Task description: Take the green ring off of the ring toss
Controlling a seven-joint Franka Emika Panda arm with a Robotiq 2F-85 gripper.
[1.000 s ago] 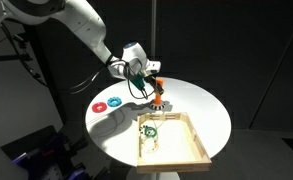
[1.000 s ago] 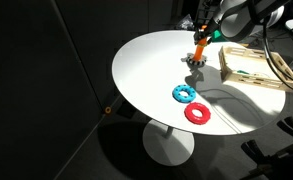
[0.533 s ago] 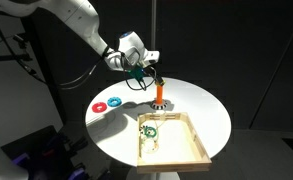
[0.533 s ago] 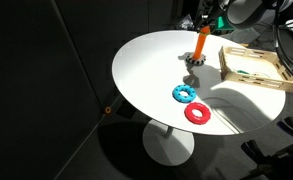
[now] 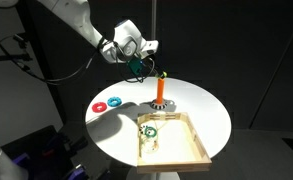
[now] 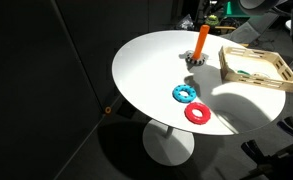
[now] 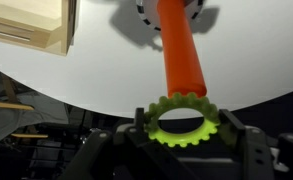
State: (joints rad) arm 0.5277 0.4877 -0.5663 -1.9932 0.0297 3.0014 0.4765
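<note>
Green ring [image 7: 151, 115] is off the peg [image 7: 182, 55], gripped in the gripper's [image 7: 182, 126] partly closed jaws; it has yet to be put down.

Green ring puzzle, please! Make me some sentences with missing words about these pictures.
1. The gripper holds the green ring between its ____.
2. The upright peg is coloured ____.
3. The red ring and the blue ring both lie flat on the white ____.
4. The tray is made of ____.

Missing words: jaws, orange, table, wood.
</note>
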